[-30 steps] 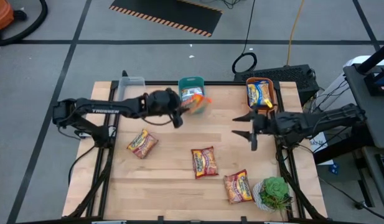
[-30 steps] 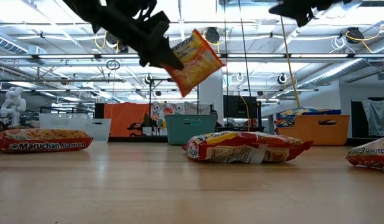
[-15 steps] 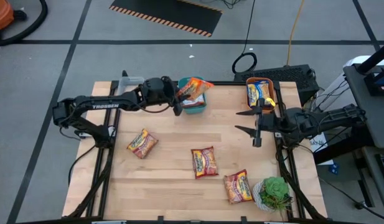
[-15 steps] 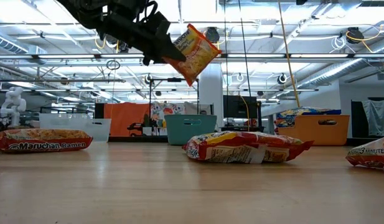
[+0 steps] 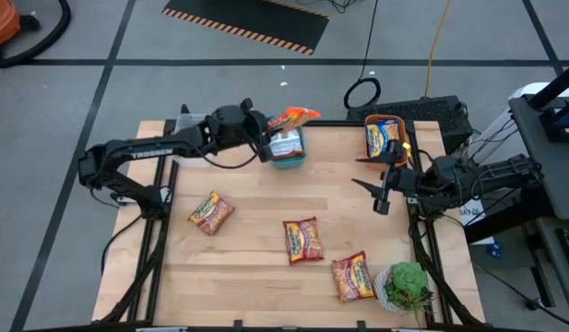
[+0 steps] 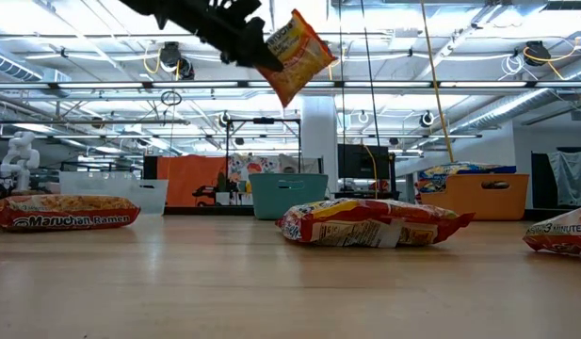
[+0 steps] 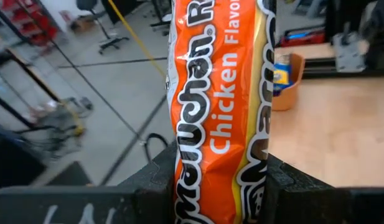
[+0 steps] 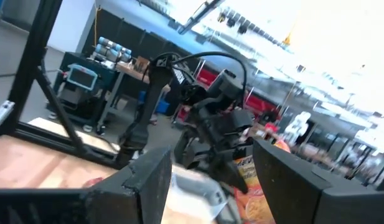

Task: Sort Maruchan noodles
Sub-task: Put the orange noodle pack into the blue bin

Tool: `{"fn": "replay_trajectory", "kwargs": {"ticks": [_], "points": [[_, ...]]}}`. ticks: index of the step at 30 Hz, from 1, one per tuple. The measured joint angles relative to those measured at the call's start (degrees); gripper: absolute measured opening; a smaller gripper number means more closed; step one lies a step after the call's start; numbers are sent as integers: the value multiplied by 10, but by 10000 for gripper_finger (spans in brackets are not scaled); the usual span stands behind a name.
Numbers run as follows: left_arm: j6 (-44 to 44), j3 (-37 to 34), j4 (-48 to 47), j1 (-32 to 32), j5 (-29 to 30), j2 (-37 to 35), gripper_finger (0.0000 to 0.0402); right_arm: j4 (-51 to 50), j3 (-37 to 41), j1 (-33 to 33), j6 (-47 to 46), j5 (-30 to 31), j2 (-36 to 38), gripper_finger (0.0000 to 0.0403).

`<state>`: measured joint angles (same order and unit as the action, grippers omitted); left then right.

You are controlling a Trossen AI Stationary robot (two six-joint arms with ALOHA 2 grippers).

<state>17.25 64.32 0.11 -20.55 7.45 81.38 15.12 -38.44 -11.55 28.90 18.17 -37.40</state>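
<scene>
I had the left hand [image 5: 266,138] clamped on an orange packet [image 5: 291,118] above the teal bin [image 5: 288,152] at upper centre, right hand [image 5: 383,183] apart; an early release might miss it.

The wooden table [image 5: 256,267] carried three noodle packets: one at left [image 5: 210,212], one at centre [image 5: 302,240], one near right [image 5: 353,276]. A potted plant [image 5: 407,286] stood near right; teal [image 5: 286,157], orange [image 5: 385,138] and clear [image 5: 187,124] bins lined its far edge.

The orange packet [image 7: 220,106] runs off the left wrist view's top and bottom edges, hiding the teal bin.
</scene>
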Motion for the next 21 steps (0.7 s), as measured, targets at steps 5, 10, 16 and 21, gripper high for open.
{"fn": "replay_trajectory", "kwargs": {"ticks": [5,10,16,21], "points": [[66,44,-34,12,52,0,122,23,0,0,57,0,0,215],[99,62,-53,-13,50,0,122,31,0,0,66,0,0,215],[101,62,-81,-59,46,12,122,33,0,0,81,0,0,215],[133,62,-82,-74,47,45,122,35,0,2,106,-1,0,215]]}}
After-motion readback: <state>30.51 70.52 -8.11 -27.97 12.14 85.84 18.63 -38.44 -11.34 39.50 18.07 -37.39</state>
